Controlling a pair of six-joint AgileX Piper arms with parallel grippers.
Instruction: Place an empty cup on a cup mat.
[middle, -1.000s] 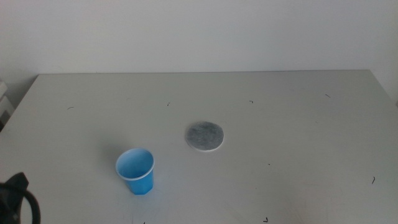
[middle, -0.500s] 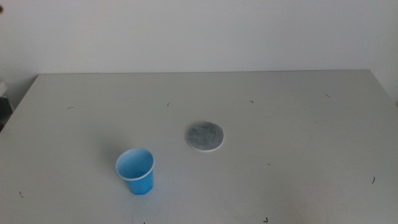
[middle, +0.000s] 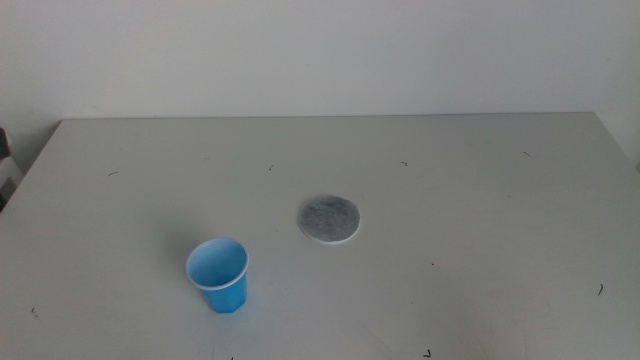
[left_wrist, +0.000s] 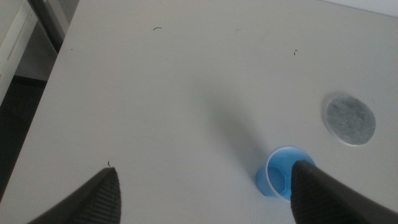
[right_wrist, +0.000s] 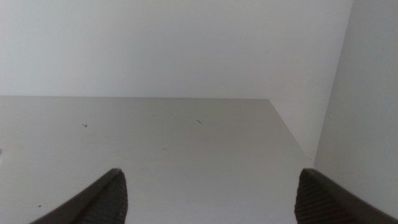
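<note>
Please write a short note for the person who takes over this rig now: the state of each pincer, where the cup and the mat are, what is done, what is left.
Left pincer: open, holding nothing, high above the table, the cup below it.
Right pincer: open, holding nothing, waiting, facing the table's far right part.
Cup: upright, empty, on the table, apart from the mat.
Mat: flat, nothing on it.
Done: nothing.
Left: grasp the cup, set it on the mat.
</note>
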